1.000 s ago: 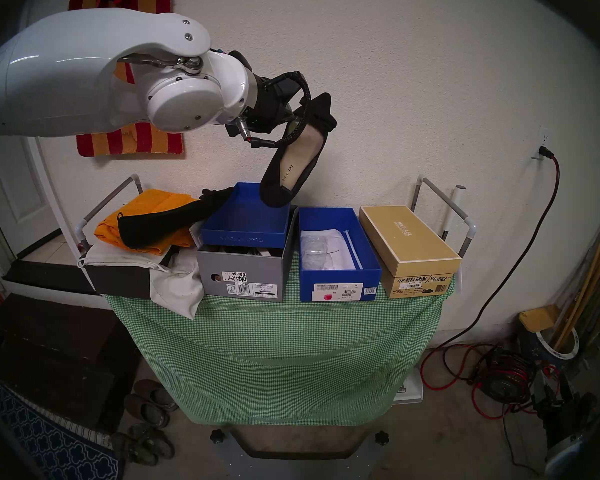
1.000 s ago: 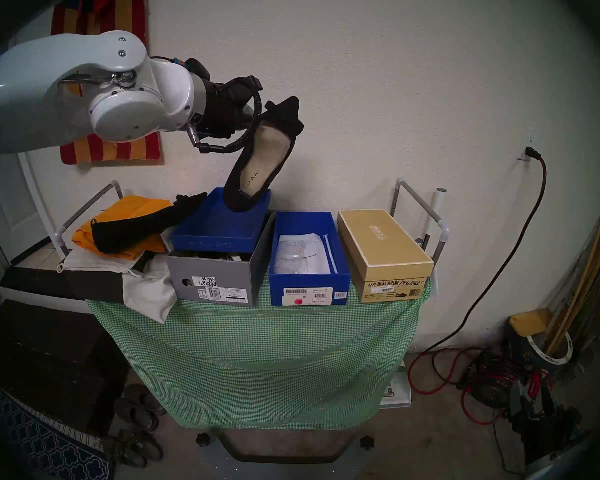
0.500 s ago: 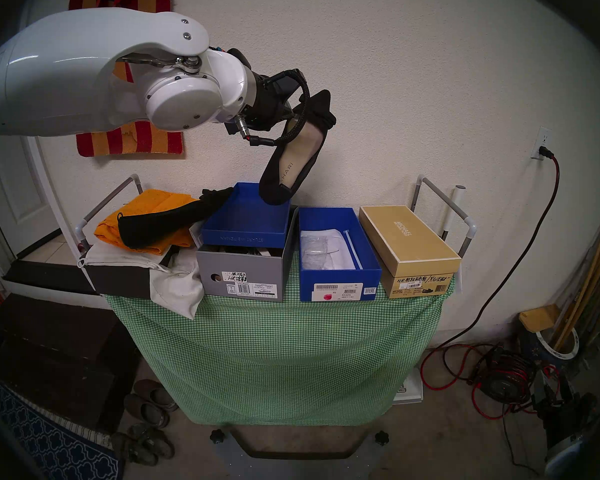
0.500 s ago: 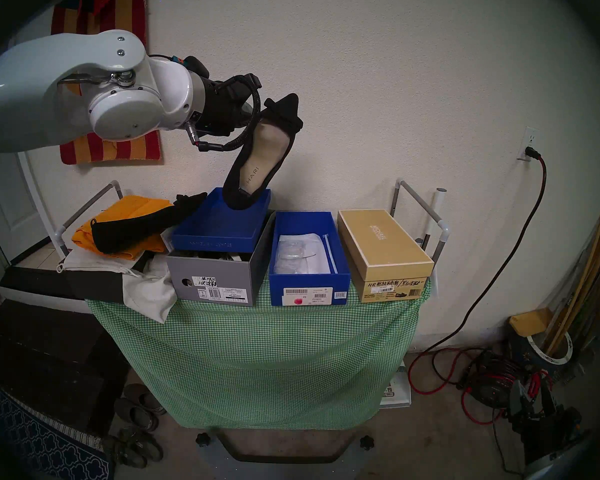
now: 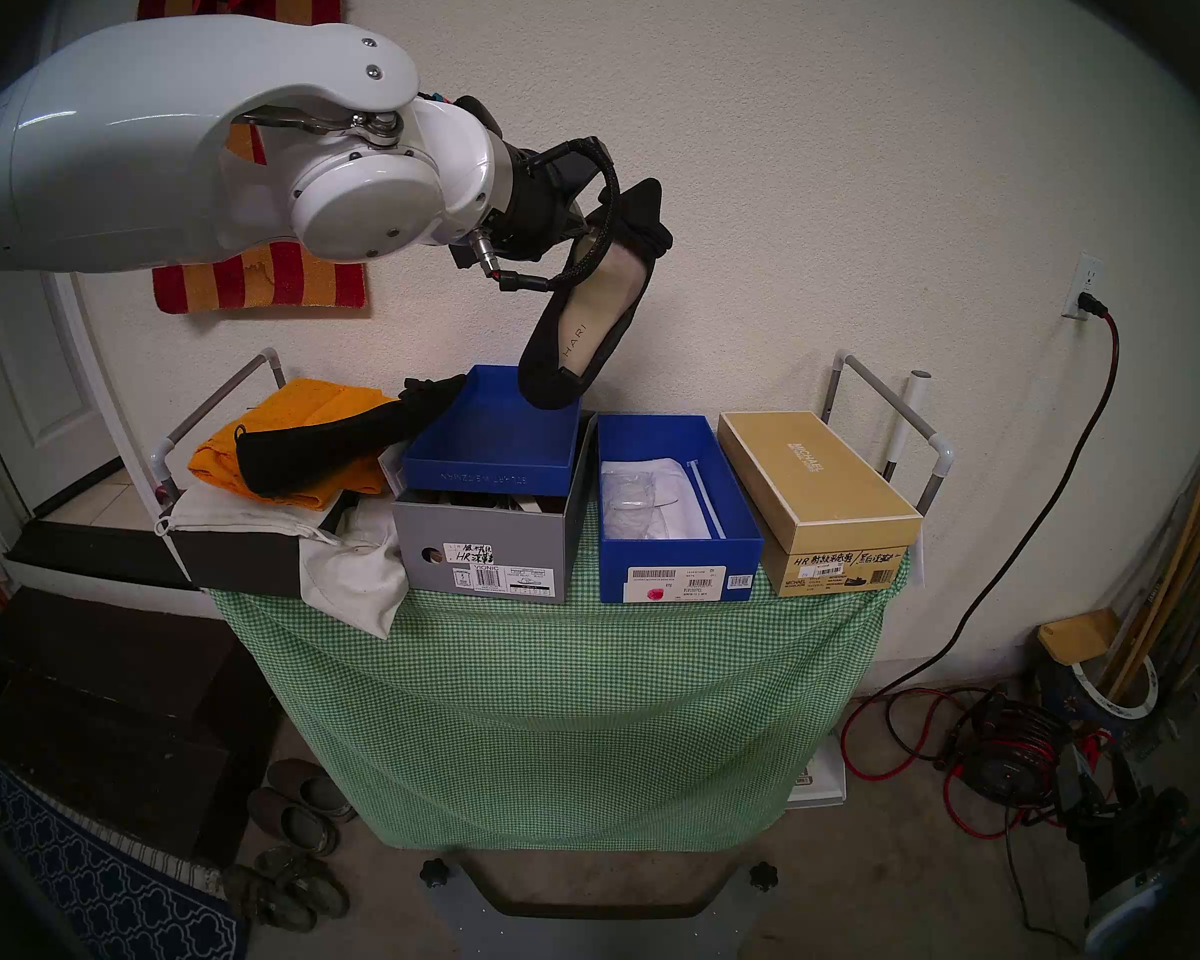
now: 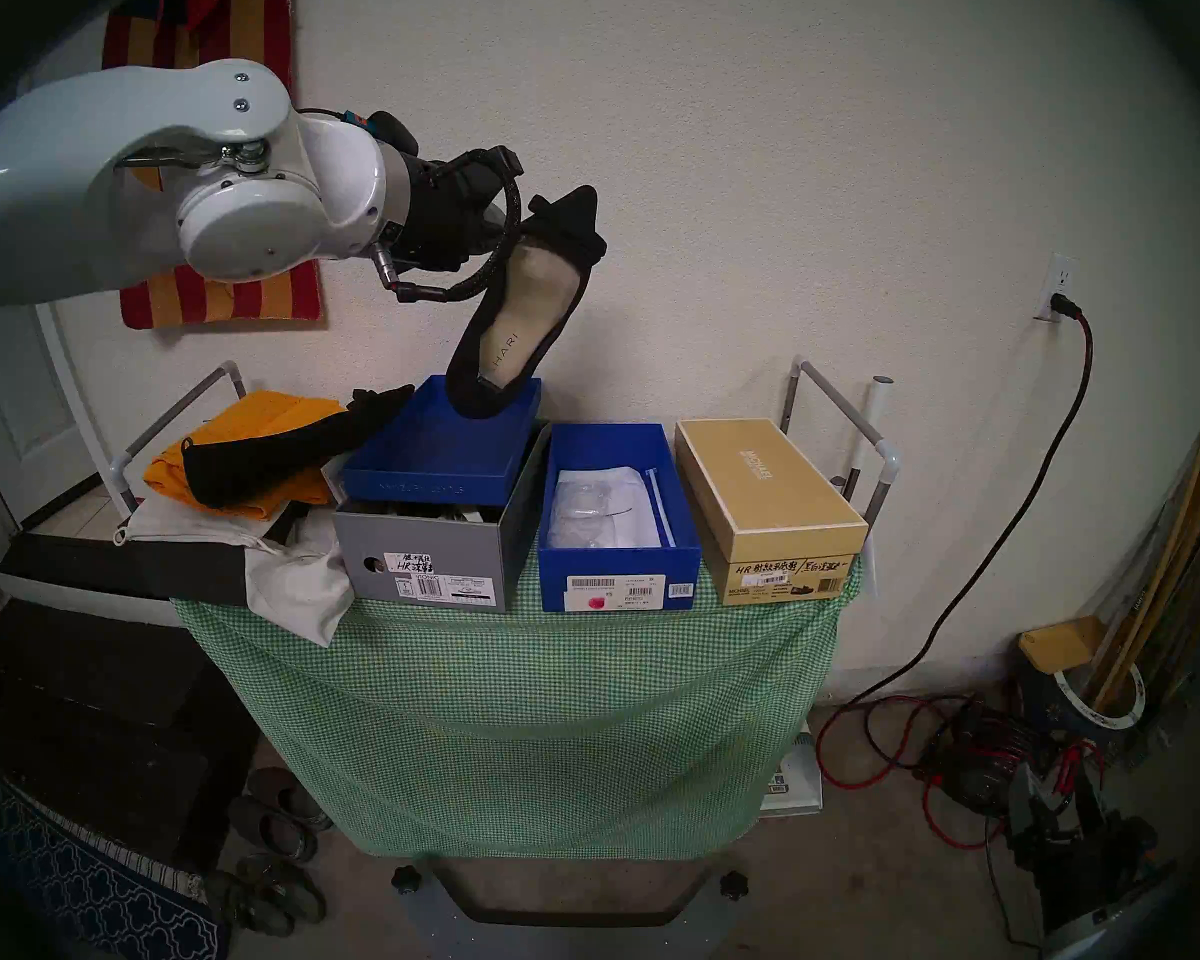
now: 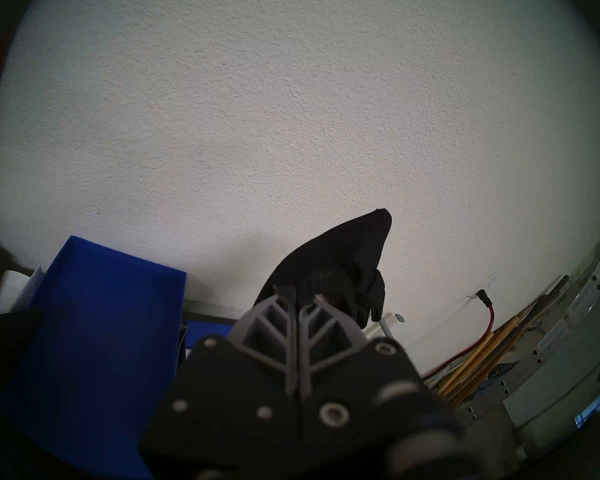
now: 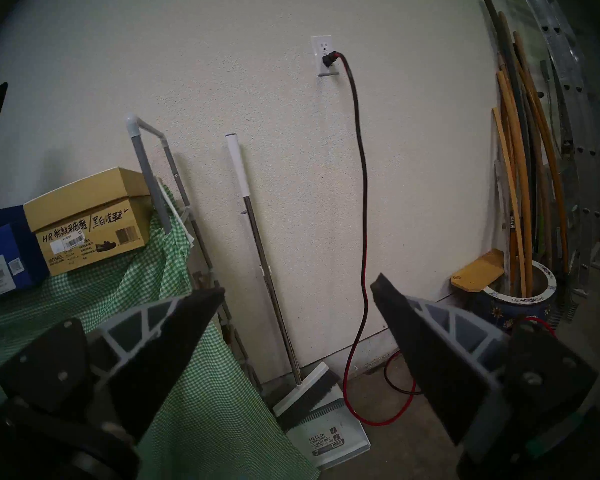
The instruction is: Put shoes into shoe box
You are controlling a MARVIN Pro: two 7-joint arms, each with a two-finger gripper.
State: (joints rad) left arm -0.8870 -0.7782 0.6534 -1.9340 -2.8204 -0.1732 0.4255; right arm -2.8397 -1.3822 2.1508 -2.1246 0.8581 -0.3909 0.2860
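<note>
My left gripper [image 7: 300, 297] is shut on the toe end of one black shoe [image 5: 583, 335], near its bow. The shoe hangs toe up in the air, beige insole facing me, its heel just above a blue lid [image 5: 493, 453]. The other black shoe [image 5: 327, 446] lies on its side on an orange cloth [image 5: 285, 411] at the table's left. The open blue shoe box [image 5: 680, 564] stands mid-table, to the right of the hanging shoe, with white paper inside. My right gripper [image 8: 298, 288] is open and empty, low beside the table's right end.
The blue lid rests on a grey VIONIC box [image 5: 486, 550]. A closed gold MICHAEL box [image 5: 819, 480] stands right of the blue box. A white cloth bag [image 5: 355, 577] hangs at the front left. Metal rails [image 5: 881, 397] flank the table. Broom and cords [image 8: 357, 226] are on the right.
The held shoe has risen very slightly with my left arm. My right gripper has shifted a little, still low at the right. Both grips are unchanged.
</note>
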